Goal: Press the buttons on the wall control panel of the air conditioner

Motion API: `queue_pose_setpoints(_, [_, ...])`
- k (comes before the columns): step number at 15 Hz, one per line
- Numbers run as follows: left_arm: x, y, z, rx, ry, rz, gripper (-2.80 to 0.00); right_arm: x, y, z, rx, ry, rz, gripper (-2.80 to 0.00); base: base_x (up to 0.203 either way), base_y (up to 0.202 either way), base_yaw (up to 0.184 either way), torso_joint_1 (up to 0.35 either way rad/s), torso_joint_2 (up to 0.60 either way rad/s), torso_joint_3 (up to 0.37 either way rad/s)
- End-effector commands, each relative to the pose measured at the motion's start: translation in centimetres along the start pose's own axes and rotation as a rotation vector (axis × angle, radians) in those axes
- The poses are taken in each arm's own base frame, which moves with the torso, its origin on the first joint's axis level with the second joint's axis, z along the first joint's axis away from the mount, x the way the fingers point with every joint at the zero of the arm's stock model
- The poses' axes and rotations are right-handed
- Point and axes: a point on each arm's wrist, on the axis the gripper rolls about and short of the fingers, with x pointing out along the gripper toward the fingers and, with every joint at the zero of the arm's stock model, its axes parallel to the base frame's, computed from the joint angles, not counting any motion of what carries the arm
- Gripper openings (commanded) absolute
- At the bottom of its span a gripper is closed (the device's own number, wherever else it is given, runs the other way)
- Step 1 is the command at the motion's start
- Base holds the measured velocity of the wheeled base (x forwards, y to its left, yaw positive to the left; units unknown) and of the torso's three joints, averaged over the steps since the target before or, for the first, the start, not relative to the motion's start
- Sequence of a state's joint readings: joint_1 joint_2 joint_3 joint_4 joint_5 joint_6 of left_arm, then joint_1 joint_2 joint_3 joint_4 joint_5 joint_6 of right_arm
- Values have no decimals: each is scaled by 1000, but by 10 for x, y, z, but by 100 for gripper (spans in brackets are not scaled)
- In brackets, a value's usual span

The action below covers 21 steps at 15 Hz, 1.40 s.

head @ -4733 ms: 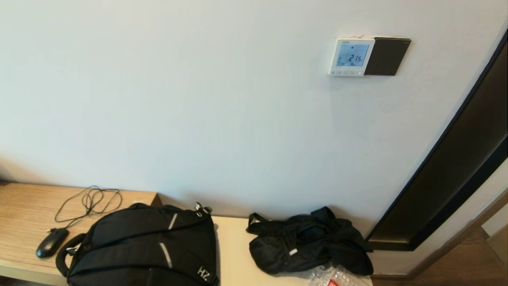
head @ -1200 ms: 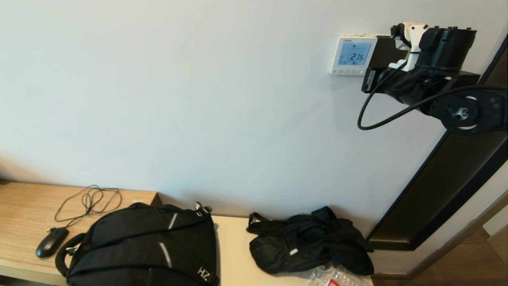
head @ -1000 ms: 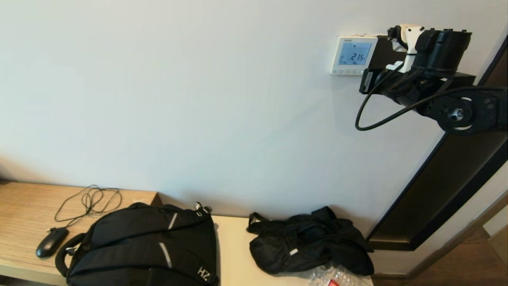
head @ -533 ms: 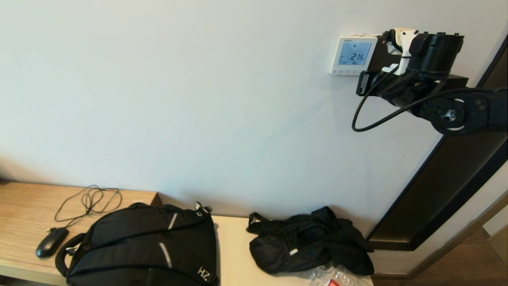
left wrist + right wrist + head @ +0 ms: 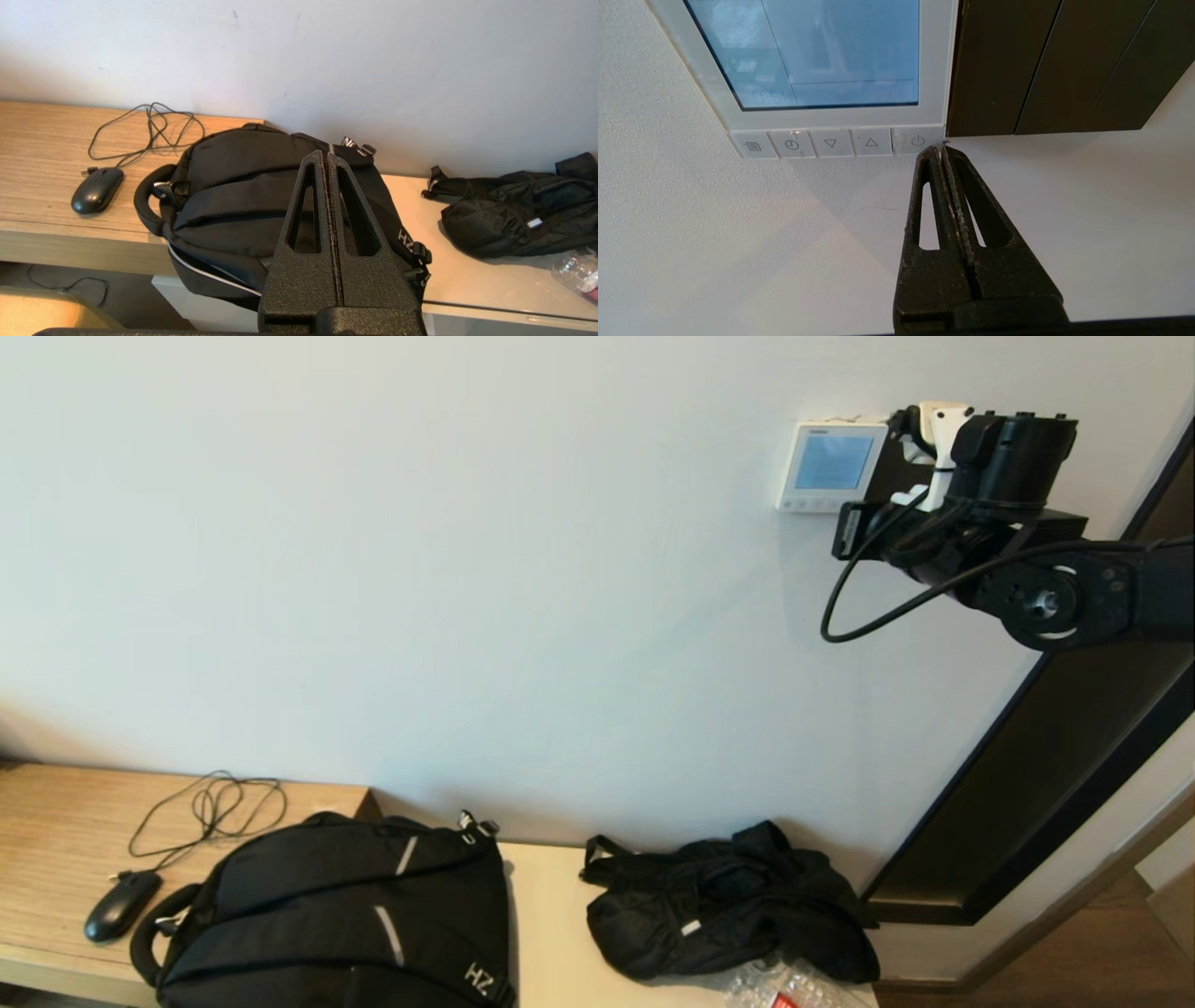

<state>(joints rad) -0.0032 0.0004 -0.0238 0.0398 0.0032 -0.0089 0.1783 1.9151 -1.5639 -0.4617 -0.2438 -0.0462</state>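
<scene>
The air conditioner's wall control panel (image 5: 829, 466) is a small white square on the wall with a pale blue screen that shows no digits; it also shows in the right wrist view (image 5: 817, 60). A row of small grey-white buttons (image 5: 831, 143) runs along its lower edge. My right gripper (image 5: 940, 148) is shut, empty, and its tips sit at the lower corner of the power button (image 5: 917, 141), the end one beside the black plate; in the head view the arm (image 5: 990, 495) hides the tips. My left gripper (image 5: 325, 156) is shut and empty, held out level, short of the black backpack (image 5: 243, 186).
A black square plate (image 5: 1045, 65) adjoins the panel. Below, on the wooden bench (image 5: 56, 831) and the cream-white surface beside it, lie a black mouse (image 5: 121, 905) with its cable, the backpack (image 5: 345, 915) and a black bag (image 5: 728, 905). A dark door frame (image 5: 1055, 747) runs diagonally at the right.
My right arm came into view and moved left to the panel's lower right corner. The digits 21.5 on the screen have gone out.
</scene>
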Motion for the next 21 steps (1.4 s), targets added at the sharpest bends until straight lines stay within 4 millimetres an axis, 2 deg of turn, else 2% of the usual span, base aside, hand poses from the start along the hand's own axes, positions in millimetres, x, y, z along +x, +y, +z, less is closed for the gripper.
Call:
queue_pose_setpoints(1, [0, 0, 0, 1, -1, 0, -280, 1, -1, 1, 0, -8, -4, -280, 0, 0, 0, 0, 0, 0])
queue_pose_setpoints(6, [0, 0, 0, 0, 0, 0, -280, -3, 0, 4, 0, -11, 0, -280, 0, 0, 0, 0, 0, 0])
queue_pose_setpoints(9, [0, 0, 0, 0, -1, 0, -280, -23, -5, 19, 4, -32, -1, -280, 0, 0, 0, 0, 0, 0])
queue_pose_setpoints(12, [0, 0, 0, 0, 0, 0, -280, -51, -16, 33, -5, -47, -13, -280, 0, 0, 0, 0, 0, 0])
queue_pose_setpoints(15, [0, 0, 0, 0, 0, 0, -280, -87, -28, 42, -9, -52, -21, -280, 0, 0, 0, 0, 0, 0])
queue_pose_setpoints(21, [0, 0, 0, 0, 0, 1, -280, -160, -65, 28, -31, -2, -98, -280, 0, 0, 0, 0, 0, 0])
